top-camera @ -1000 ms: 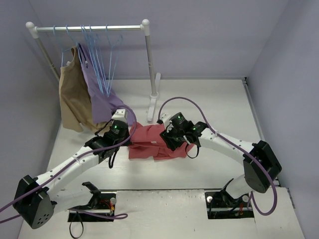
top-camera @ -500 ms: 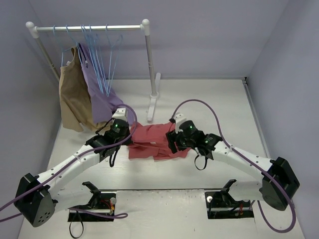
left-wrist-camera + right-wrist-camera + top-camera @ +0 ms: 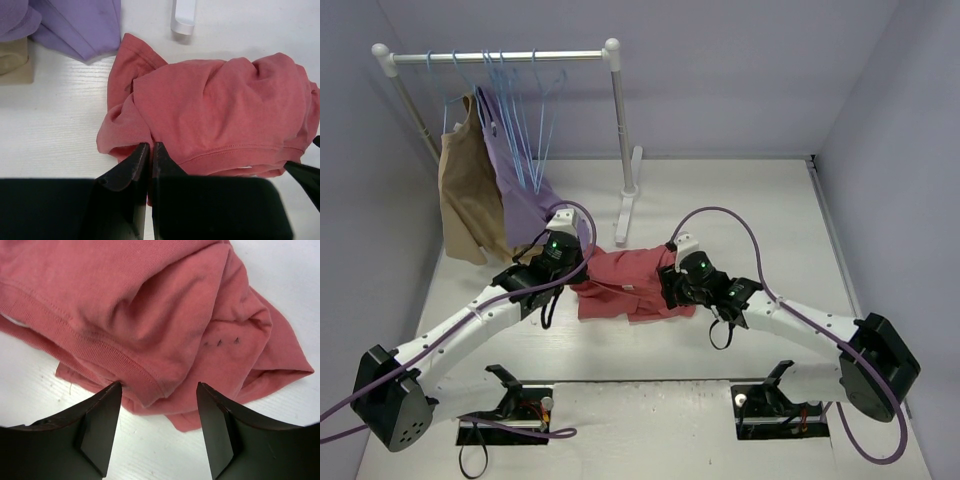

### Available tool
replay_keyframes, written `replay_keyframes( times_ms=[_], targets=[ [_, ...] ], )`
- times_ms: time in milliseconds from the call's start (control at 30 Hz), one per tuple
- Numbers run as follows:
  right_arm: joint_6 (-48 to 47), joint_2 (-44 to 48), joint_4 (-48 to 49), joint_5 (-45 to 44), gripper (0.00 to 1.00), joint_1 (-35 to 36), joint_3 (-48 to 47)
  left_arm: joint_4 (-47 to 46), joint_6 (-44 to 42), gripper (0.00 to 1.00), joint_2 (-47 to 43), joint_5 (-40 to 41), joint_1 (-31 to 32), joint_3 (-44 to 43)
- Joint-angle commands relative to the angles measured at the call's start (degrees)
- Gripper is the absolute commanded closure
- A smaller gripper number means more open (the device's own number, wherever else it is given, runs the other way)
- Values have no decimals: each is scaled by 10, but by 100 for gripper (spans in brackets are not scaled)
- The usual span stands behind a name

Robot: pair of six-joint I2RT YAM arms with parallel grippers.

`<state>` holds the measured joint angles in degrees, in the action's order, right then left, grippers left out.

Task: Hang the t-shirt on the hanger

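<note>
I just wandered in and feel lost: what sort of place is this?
Probably a robot test booth staged as a laundry corner: plain walls boxing in a white table, a clothes rail with hangers and hung garments, two robot arms over a red t-shirt.

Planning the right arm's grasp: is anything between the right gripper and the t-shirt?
Nothing visible does. The right gripper is open just above the t-shirt, and the right wrist view shows only the shirt's own folded hem in the gap between its fingers.
</note>
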<state>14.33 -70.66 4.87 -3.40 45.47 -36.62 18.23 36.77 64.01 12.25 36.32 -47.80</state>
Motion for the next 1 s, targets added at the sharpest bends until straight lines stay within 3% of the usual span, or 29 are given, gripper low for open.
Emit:
replay_keyframes(
  times_ms=[0,267,400,467,567,600,667,767,800,867,967],
  targets=[
    [17,-24,60,-46,46,3,-2,2,3,100,-6,2,1,-33],
    [31,-38,80,-69,56,2,13,10,1,100,-8,5,1,-34],
    [32,-47,97,-77,70,2,18,10,2,100,-6,1,1,-37],
    [26,-54,99,-77,86,2,11,10,2,100,-7,1,1,-42],
    [-1,-53,82,-86,100,2,-14,6,-8,100,-14,4,1,-58],
    [-19,-44,62,-94,100,1,-31,5,-16,100,-15,5,1,-78],
    [-45,-31,29,-123,100,1,-91,12,-42,100,-11,8,1,-108],
    [-129,-17,-82,-169,100,-5,-248,41,-93,100,30,12,0,-269],
    [-153,-17,-83,-169,100,-6,-295,46,-94,100,31,12,0,-271],
    [-220,-55,-161,-194,100,-15,-449,53,-139,100,74,5,-1,-383],
    [-300,-98,-196,-206,100,-15,-645,69,-176,100,124,-5,-2,-552]
  ],
)
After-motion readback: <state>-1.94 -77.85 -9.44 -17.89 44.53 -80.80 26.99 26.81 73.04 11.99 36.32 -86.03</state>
